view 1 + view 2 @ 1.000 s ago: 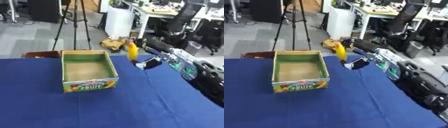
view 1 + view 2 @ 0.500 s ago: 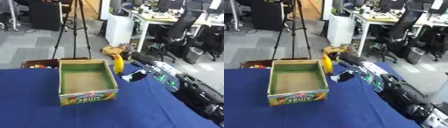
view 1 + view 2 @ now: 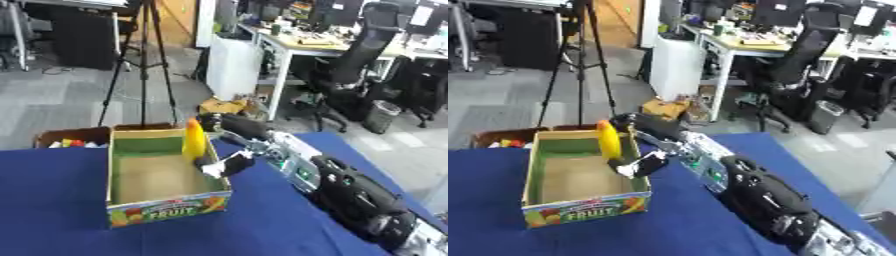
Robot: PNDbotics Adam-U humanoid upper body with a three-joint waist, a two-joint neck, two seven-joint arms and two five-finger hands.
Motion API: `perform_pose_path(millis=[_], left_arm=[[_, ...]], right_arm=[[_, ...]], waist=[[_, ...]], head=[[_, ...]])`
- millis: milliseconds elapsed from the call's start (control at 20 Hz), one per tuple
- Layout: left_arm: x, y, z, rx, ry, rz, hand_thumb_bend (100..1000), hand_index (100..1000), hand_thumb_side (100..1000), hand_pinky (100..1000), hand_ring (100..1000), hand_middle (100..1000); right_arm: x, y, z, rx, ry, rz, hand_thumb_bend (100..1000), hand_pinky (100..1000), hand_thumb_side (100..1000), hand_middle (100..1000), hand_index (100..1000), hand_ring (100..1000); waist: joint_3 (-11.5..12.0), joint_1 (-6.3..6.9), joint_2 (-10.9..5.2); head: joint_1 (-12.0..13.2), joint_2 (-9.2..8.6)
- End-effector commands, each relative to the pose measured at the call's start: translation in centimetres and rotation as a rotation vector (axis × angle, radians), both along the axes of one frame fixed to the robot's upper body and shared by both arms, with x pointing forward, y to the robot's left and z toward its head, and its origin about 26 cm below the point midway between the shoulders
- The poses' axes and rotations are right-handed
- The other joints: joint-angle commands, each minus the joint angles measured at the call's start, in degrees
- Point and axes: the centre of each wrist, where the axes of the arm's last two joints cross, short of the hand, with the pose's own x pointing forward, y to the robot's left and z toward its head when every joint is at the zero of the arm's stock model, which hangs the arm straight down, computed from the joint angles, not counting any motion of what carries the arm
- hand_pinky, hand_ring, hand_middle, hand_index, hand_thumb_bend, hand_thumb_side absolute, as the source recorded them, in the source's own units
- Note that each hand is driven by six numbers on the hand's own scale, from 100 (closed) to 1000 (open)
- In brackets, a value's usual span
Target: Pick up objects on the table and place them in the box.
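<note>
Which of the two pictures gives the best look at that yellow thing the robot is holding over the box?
The left eye view. There the yellow thing stands upright over the box, clear against the green inner wall, with the right hand to the right of it. The right eye view shows it too, upright, slightly smaller, nearer the box's middle.

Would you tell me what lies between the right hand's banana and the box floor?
Nothing: in the left eye view, the banana stands over the box wall, held by the right hand; the floor below is bare.
</note>
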Motion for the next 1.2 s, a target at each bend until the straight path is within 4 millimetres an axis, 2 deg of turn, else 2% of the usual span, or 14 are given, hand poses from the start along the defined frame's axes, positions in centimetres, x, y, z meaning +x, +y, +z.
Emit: perform_pose_path(millis=[50,100,150,250,850,1050,1200], left_arm=[[-0.3,-0.3,1.1,-0.003,-0.035,-0.024,850,402,528,478,620,511],[-0.3,-0.3,1.1,-0.004,-0.034,-0.026,850,401,528,478,620,511],[-0.3,-0.3,1.0,-0.006,-0.034,-0.027,850,401,528,478,620,511],[-0.3,-0.3,1.1,-0.008,-0.033,-0.029,850,401,528,478,620,511],[-0.3,-0.3,0.9,-0.012,-0.026,-0.029,855,398,527,477,620,510],[-0.2,-0.1,0.7,-0.007,-0.022,-0.021,854,401,528,478,620,510],[-0.2,0.3,0.4,0.0,-0.015,-0.001,854,403,528,479,619,511]], right_arm=[[0.1,-0.1,0.9,-0.034,0.009,-0.006,100,757,371,787,707,833],[0.2,-0.2,0.7,-0.035,0.016,-0.009,100,756,398,790,730,833],[0.2,-0.3,0.5,-0.039,0.024,-0.009,151,757,449,797,771,836],[0.3,-0.3,0.1,-0.05,0.039,-0.01,242,757,482,801,805,838],[0.5,-0.6,-1.0,-0.05,0.063,-0.021,202,754,484,798,807,836],[0.3,-0.2,-0.7,-0.036,0.024,-0.005,166,748,477,786,802,830],[0.1,0.5,-0.3,0.002,-0.033,0.019,155,737,472,771,798,817]], waist=[[0.17,0.35,-0.56],[0.21,0.4,-0.41],[0.17,0.43,-0.22],[0.01,0.43,0.08],[-1.14,0.81,0.62],[-2.94,0.77,-0.15],[-5.39,0.67,-1.34]], head=[[-0.81,-1.42],[-0.84,-1.57],[-0.8,-1.72],[-0.72,-1.88],[-0.6,-2.27],[-0.28,-1.75],[0.64,-0.65]])
